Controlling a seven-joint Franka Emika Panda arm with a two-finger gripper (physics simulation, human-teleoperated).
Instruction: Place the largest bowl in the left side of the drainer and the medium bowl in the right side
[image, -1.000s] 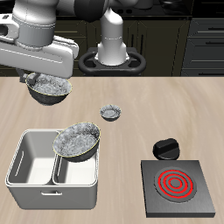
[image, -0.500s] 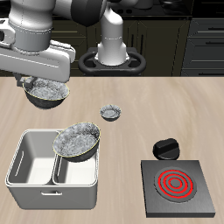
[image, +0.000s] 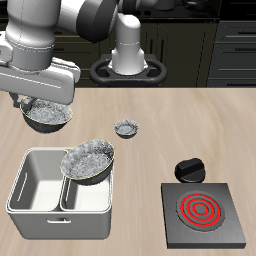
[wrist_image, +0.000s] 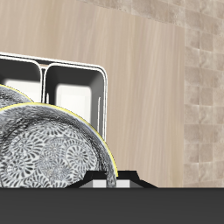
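Pincer (image: 38, 103) pinching medium bowl (image: 47, 114), held above surface (image: 140, 215), behind drainer (image: 30, 195). Largest bowl (image: 88, 162) tilted, resting on drainer's middle wall and rim, over the compartment nearer the stove (image: 204, 213). Tiny bowl (image: 126, 128) on surface farther back. Black knob (image: 188, 169) just behind stove.

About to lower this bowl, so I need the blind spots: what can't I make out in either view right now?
- Hand: exterior view, hidden behind the arm's own body; open or shut unclear.
- Carried bowl: exterior view, top covered by the arm; wrist view, cut off by the edge.
- Drainer: compartment floor partly hidden by the bowl resting in it.
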